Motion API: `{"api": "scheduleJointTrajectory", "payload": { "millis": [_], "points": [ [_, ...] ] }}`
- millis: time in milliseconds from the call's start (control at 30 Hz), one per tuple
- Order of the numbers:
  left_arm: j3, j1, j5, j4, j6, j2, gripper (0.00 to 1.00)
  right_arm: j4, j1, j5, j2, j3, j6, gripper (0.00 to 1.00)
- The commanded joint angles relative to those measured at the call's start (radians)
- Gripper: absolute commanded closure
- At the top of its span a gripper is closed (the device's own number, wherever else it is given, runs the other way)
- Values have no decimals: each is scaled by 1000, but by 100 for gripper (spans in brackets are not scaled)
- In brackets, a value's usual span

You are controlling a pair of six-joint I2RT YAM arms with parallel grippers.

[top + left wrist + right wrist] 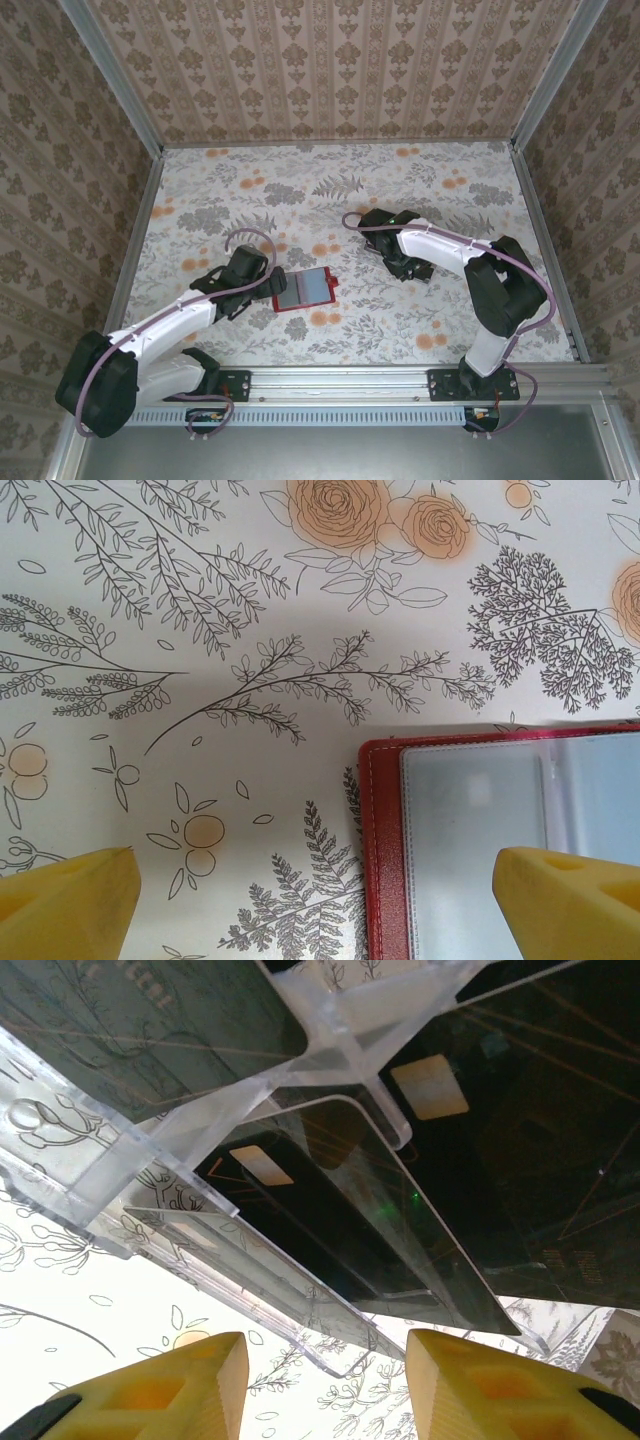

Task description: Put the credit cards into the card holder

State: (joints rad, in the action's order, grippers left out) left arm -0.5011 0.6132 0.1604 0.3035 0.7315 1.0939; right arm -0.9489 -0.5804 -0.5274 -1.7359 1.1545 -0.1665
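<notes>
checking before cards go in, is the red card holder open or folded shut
Open: the card holder lies spread flat, its clear inner pocket facing up within the red border.

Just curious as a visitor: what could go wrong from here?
The black cards lean close together in the clear stand, so the right gripper, its fingers apart nearby, might pinch the plastic or two cards at once. The red wallet lies open and loose; the left gripper is open, not holding it, so it could slide when a card is pushed in.
</notes>
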Motion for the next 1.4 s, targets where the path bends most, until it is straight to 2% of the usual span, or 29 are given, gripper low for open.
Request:
{"api": "scheduleJointTrajectory", "payload": {
  "millis": [0,400,767,1033,1367],
  "points": [
    [-25,-7,-5,-9,-11,6,0,-14,5,-40,-26,15,-4,52],
    [-27,-9,-5,-13,-11,11,0,7,1,35,-36,-22,-19,55],
    [-27,-10,-5,-16,-10,15,0,-3,-5,76,2,-17,-12,75],
    [-26,-9,-4,-16,-9,15,0,13,-22,126,-6,-9,-20,73],
    [-27,-9,-1,-12,-8,15,0,18,-118,190,-73,71,-73,73]
  ]
}}
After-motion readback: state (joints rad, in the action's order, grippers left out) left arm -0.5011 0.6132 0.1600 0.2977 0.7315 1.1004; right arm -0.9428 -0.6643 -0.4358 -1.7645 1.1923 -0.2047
